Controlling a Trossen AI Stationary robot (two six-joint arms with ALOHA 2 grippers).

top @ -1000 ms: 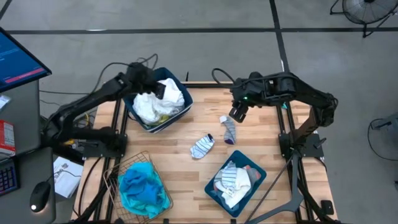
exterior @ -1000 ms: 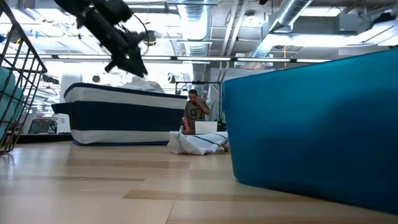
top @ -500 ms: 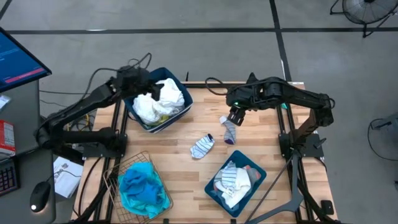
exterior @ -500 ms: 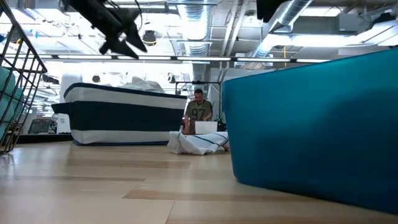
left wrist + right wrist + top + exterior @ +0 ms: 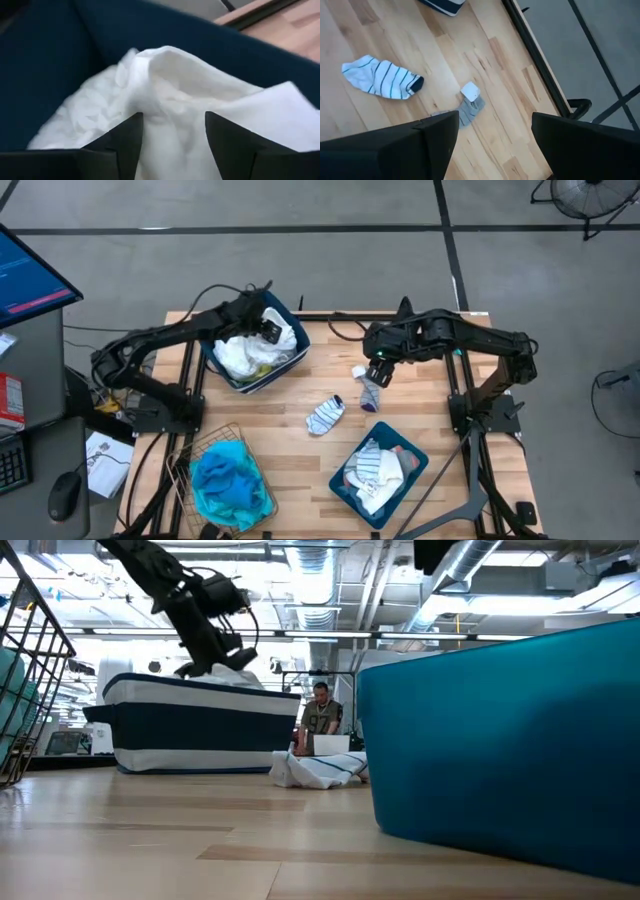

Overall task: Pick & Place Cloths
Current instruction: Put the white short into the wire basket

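Observation:
White cloths [image 5: 250,348] are piled in the dark blue bin [image 5: 292,360] at the table's far left, with a bit of yellow cloth [image 5: 262,368] among them. My left gripper [image 5: 268,330] is open inside this bin, its fingers either side of a white fold [image 5: 170,100]. A grey sock [image 5: 369,388] with a white tag [image 5: 470,91] lies flat on the table at the far right. My right gripper [image 5: 378,370] hangs open above it [image 5: 495,130]. A striped sock [image 5: 325,415] lies at mid-table. The turquoise garment [image 5: 225,480] fills the wire basket. My left gripper slants down into the bin with its open fingers [image 5: 125,142] close over the white cloth. I cannot tell whether their tips touch it.
A second blue bin [image 5: 415,470] holding striped and white cloths stands at the near right and fills the right of the low view [image 5: 500,740]. The wire basket [image 5: 190,455] stands at the near left. A person [image 5: 320,718] sits beyond the table.
My left gripper has sunk down into the far bin, onto the white cloths, and has opened. My right gripper has sunk a little toward the grey sock. The cloths lie as before.

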